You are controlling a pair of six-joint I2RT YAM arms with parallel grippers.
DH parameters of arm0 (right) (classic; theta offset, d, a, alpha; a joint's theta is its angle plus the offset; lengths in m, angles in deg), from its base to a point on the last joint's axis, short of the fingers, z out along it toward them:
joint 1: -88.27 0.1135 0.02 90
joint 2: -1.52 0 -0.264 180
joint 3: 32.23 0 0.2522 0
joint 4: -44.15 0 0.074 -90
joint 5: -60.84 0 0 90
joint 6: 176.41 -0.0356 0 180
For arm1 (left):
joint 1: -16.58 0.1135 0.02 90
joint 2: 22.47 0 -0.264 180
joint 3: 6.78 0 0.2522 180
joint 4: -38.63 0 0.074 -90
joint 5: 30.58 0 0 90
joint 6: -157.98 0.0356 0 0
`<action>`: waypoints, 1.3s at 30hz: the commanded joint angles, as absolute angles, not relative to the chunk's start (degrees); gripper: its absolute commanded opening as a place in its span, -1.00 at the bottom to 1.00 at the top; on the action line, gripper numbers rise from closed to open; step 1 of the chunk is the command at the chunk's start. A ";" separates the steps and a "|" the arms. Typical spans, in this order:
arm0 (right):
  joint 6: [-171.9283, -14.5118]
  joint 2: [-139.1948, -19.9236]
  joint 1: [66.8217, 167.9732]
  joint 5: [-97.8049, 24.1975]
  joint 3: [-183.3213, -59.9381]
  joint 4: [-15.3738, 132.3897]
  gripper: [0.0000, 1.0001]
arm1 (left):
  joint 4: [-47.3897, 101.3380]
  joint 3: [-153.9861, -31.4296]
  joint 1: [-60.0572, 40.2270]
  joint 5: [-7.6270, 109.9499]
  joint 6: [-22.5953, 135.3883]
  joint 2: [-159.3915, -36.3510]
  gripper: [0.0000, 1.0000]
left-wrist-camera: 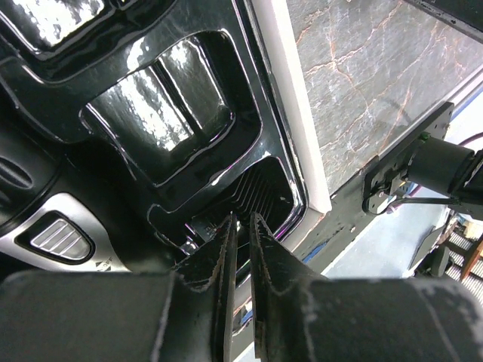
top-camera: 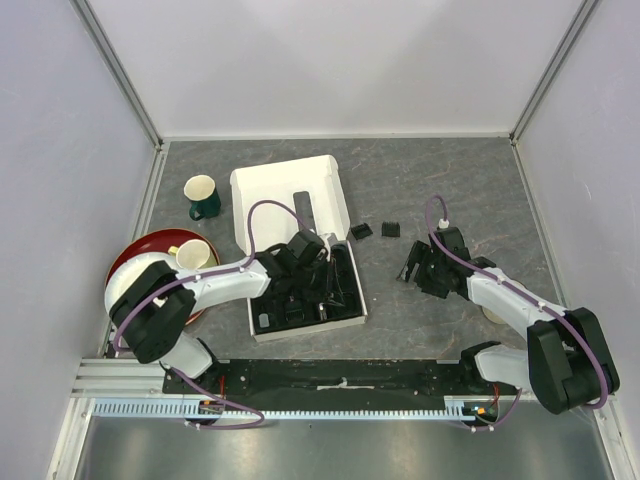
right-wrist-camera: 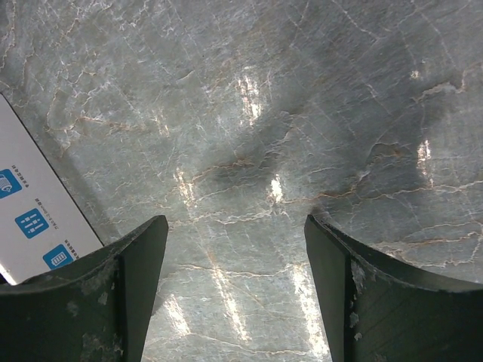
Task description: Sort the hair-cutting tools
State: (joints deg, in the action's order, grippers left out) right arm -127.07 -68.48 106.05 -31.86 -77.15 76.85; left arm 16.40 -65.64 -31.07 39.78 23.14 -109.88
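The silver-and-black clipper (left-wrist-camera: 64,237) lies in the black tray (top-camera: 345,310) of the white box, as the left wrist view shows. My left gripper (top-camera: 318,280) hangs over the tray, its jaws nearly touching (left-wrist-camera: 241,220), with nothing seen between them. Just past its tips, a ribbed black comb guard (left-wrist-camera: 260,188) sits in a tray pocket. Two small black comb guards (top-camera: 361,231) (top-camera: 390,229) lie on the table right of the box. My right gripper (top-camera: 415,266) is open and empty (right-wrist-camera: 234,249) above bare grey table.
The white box lid (top-camera: 285,190) lies behind the tray; the box's printed side (right-wrist-camera: 34,219) shows in the right wrist view. A green mug (top-camera: 203,197) stands at the back left. A cream mug (top-camera: 193,254) sits on a red plate (top-camera: 135,262).
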 commanded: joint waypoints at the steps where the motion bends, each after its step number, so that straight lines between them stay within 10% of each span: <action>1: -126.75 -69.14 105.94 -31.27 -76.49 75.75 0.62 | 16.61 -67.38 -31.23 40.61 26.23 -111.41 -0.66; 10: -125.96 -68.00 106.02 -29.52 -80.00 77.77 0.61 | 14.24 -70.10 -31.32 44.29 28.24 -107.64 -0.62; 28: -116.73 -90.92 109.63 -18.36 -106.80 78.92 0.95 | 7.82 -75.56 -31.14 66.17 42.39 -87.43 0.66; 39: -111.11 -109.30 110.51 -11.68 -122.11 83.40 0.83 | 7.73 -71.78 -30.70 70.41 45.91 -81.88 0.78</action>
